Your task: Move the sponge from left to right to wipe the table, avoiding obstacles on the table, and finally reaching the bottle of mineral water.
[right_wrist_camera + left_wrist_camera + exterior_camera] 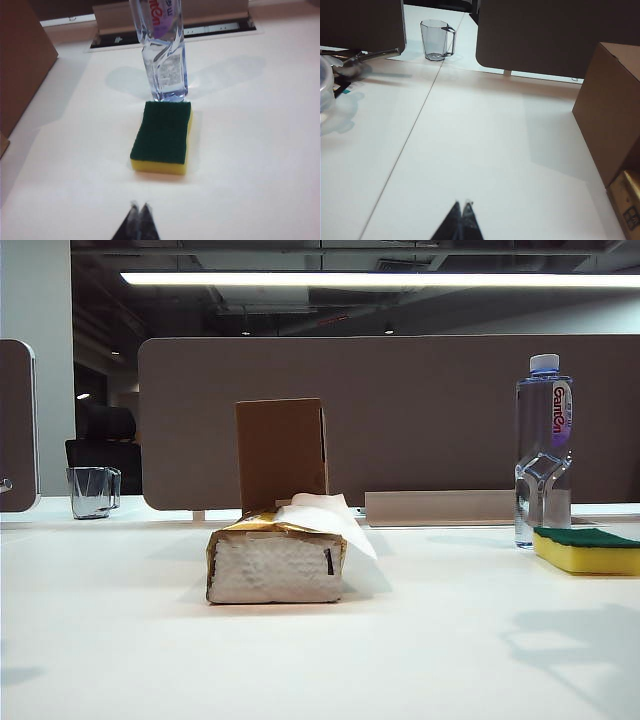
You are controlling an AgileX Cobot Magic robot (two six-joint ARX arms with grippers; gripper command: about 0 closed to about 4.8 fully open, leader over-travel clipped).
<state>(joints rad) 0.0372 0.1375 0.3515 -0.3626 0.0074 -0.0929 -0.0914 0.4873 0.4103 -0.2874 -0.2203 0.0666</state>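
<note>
Both the left claw (462, 204) and right claw (139, 205) hang closed over the white table (120, 640).

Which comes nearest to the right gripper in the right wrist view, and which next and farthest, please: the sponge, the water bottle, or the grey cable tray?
From the shut right gripper:
1. Sponge, lying on the table straight ahead of the fingertips.
2. Water bottle, standing at the sponge's far end.
3. Grey cable tray, behind the bottle at the table's back edge.
</note>
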